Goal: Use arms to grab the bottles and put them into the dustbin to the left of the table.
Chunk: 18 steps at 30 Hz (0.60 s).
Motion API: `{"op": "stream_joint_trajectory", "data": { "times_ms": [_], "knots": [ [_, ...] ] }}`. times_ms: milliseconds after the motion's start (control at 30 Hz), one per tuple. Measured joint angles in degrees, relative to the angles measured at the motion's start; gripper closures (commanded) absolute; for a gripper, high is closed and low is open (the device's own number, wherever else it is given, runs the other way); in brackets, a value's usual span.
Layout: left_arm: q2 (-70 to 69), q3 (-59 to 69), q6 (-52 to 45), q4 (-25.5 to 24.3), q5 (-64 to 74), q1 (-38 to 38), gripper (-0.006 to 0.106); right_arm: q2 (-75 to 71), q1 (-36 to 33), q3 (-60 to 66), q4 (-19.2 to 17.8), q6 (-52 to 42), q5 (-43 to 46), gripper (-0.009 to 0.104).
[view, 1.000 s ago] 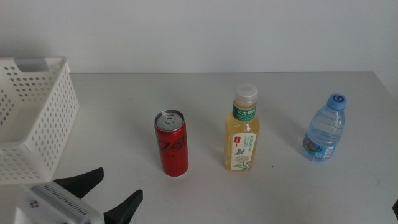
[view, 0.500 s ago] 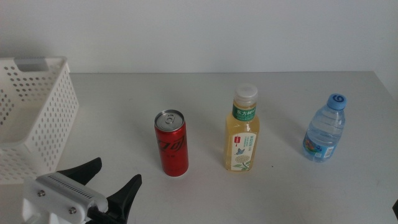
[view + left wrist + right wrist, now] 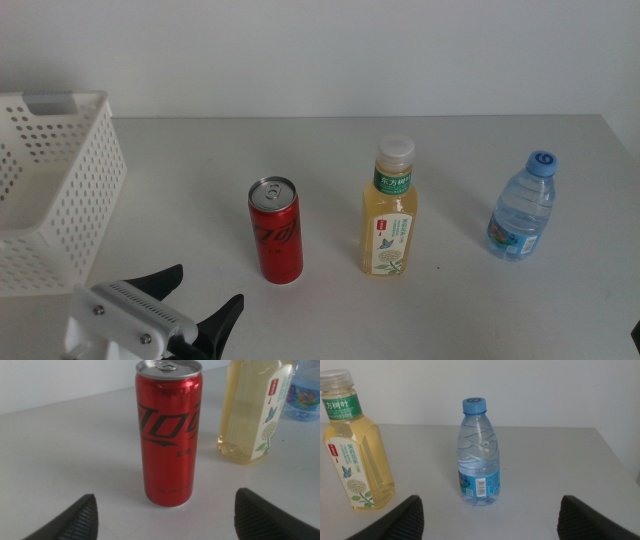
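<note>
Here left gripper (image 3: 192, 300), fingers spread and empty, sits nearest red can (image 3: 276, 230): upright, dead ahead, apart. Right gripper (image 3: 487, 512) open, facing water bottle (image 3: 478, 454).

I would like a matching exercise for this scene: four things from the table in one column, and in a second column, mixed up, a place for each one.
Things:
1. red can
2. tea bottle
3. water bottle
4. white basket

Places:
A. at the table's left end
B. nearest the table's right edge
C. standing between the can and the water bottle
D. straight ahead of the left gripper, whose fingers are spread wide

Pairs: 1-D, 2-C, 3-B, 4-A
</note>
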<state>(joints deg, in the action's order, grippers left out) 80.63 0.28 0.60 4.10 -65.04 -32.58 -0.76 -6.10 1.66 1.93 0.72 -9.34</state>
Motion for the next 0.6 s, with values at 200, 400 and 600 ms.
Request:
{"op": "stream_joint_trajectory", "data": {
  "times_ms": [200,400,600],
  "knots": [
    [5.52,-3.66,0.45,0.06,-0.04,0.00,0.007,0.00,0.00,0.00,0.00,0.00,0.00,0.001],
    [10.53,-8.07,1.29,0.06,-0.04,0.00,0.007,0.00,0.00,0.00,0.00,0.00,0.00,0.001],
    [14.68,-12.89,1.29,0.23,-0.04,0.06,0.007,0.00,0.00,0.00,0.00,0.00,0.00,0.001]
  ]
}}
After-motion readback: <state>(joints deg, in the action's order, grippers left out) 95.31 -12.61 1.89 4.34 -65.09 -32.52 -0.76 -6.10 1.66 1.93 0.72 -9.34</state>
